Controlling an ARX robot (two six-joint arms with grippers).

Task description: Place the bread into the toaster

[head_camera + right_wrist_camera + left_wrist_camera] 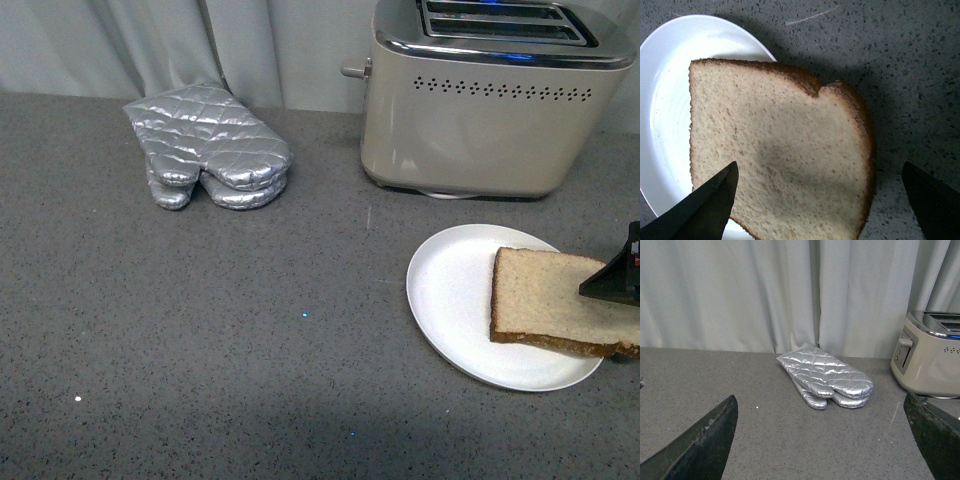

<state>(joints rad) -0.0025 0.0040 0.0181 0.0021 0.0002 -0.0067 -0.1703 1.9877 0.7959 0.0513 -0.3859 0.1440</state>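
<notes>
Bread (545,300) overhangs plate (450,290) before toaster (480,110), mitt (210,150) aside; both arms' jaws gape wide.

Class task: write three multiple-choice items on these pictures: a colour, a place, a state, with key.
1. The mitt is: A red; B silver; C green.
2. The bread lies: A on the mitt; B in a bowl; C on the plate.
3. The right tool is: A open; B shut on the bread; C shut on the mitt.
Key: 1 B, its quilting shines silver. 2 C, the slice rests on the white plate. 3 A, its fingers stand apart beside the bread.
</notes>
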